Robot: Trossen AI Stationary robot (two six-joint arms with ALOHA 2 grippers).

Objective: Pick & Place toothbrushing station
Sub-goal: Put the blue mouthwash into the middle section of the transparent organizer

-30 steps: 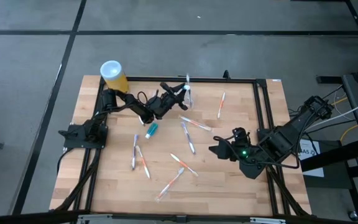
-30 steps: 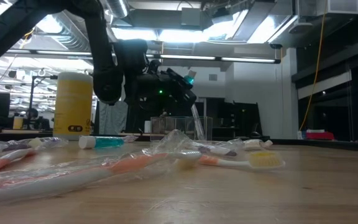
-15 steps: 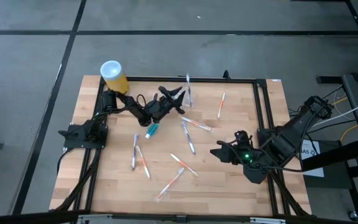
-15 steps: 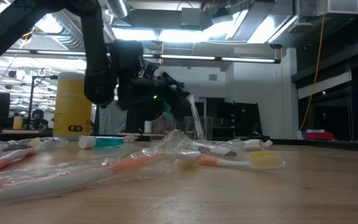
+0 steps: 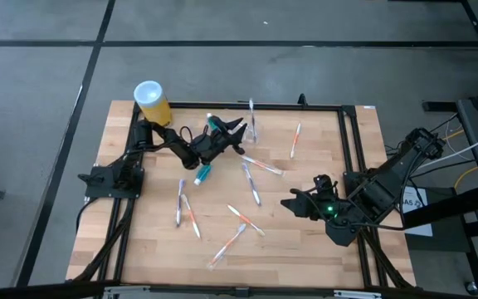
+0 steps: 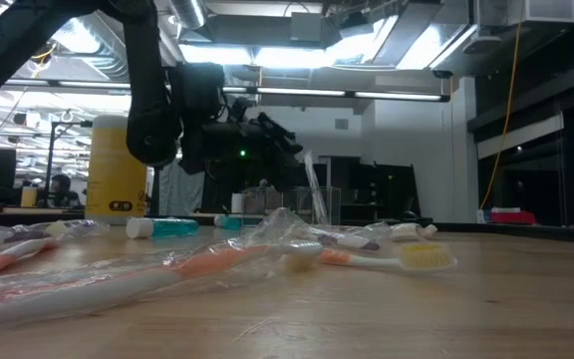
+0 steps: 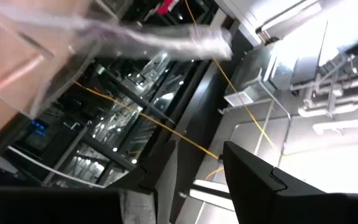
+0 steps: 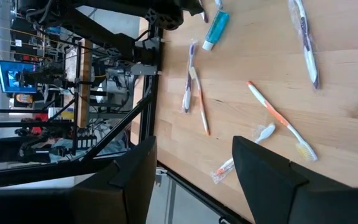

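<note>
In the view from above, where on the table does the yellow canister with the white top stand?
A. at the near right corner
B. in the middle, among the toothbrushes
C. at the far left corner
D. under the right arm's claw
C. In the high view the yellow canister stands at the far left corner of the table, beyond the toothbrushes and far from the right claw.

Wooden table (image 5: 322, 249), black frame rails around it. Lying on it: scattered wrapped toothbrushes (image 5: 251, 184), a teal toothpaste tube (image 5: 203, 174). Yellow canister (image 5: 151, 101) at far-left corner.
</note>
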